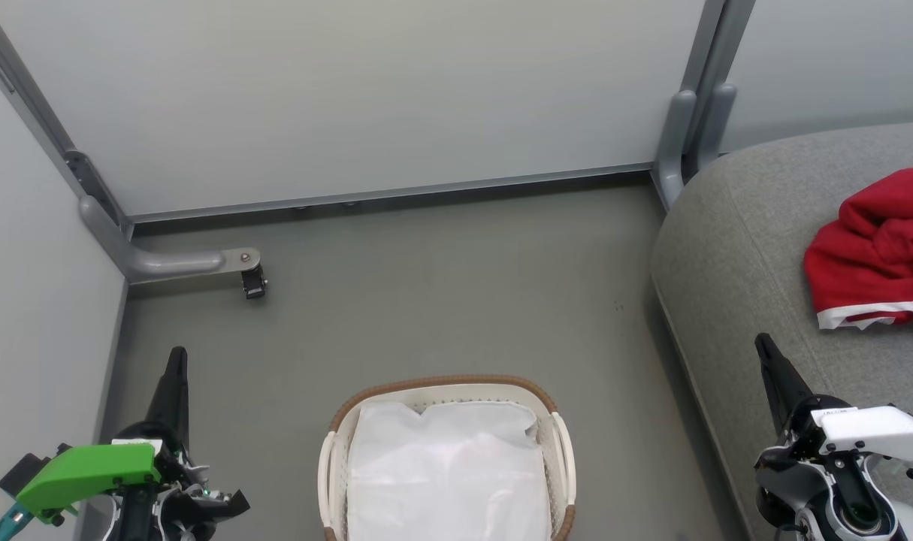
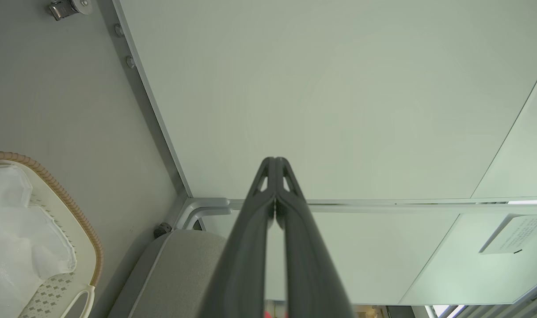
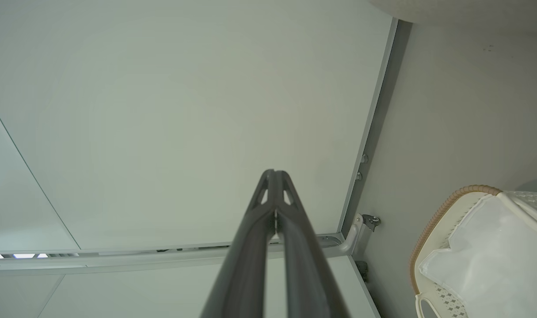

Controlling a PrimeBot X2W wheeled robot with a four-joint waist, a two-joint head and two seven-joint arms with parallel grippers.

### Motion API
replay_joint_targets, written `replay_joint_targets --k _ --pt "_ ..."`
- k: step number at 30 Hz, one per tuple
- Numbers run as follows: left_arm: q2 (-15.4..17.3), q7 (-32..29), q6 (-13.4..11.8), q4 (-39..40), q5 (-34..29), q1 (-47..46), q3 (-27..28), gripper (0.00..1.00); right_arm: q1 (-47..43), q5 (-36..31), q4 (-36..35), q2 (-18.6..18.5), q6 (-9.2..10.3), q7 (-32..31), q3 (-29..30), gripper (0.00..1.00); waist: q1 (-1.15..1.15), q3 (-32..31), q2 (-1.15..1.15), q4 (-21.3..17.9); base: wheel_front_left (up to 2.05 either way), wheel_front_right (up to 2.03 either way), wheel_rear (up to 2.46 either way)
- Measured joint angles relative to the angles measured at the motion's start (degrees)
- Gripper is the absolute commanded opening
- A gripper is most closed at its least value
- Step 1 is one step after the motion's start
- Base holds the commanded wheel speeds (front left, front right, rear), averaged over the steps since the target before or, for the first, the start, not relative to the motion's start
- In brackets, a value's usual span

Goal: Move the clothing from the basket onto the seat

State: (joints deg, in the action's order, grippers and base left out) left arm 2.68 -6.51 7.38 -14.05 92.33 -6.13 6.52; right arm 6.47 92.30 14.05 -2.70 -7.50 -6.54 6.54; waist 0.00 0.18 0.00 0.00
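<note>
PrimeBot X2W stands over the basket [image 1: 441,382], which sits on the grey floor [image 1: 441,300] at the bottom centre of the head view, about midway between its two arms. The left gripper [image 1: 176,368] rises at the lower left and the right gripper [image 1: 766,353] at the lower right. Both point forward, away from the robot and toward the pale wall panel [image 1: 366,98]. Each wrist view looks along fingers pressed together tip to tip, with nothing pinched between them, for the left gripper [image 2: 275,162] and the right gripper [image 3: 275,174] alike. The clothing [image 1: 877,248], a bunched red heap with a white-trimmed hem turned toward the robot, lies on the seat [image 1: 734,248]. It is ahead of the right gripper and to its outer side, well apart from the basket, so the right arm is plainly the nearer to it. A plain white cloth [image 1: 445,466] lies spread across the inside of the basket, and no red shows there. Whether another garment lies under the cloth cannot be told. The basket's near end is cut off by the frame, so its long axis cannot be read. On this evidence the transfer looks finished or nearly so. Any further pick would mean a reach inward and down to the basket, roughly equal for either arm.
</note>
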Motion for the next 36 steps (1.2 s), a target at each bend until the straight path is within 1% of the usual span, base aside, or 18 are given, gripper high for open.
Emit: replay_joint_targets --k 36 --pt "0.0 0.0 0.0 0.0 0.0 0.0 0.0 0.00 0.0 0.0 0.0 0.0 0.00 0.0 0.0 0.00 0.00 0.0 0.00 0.0 0.00 0.00 0.00"
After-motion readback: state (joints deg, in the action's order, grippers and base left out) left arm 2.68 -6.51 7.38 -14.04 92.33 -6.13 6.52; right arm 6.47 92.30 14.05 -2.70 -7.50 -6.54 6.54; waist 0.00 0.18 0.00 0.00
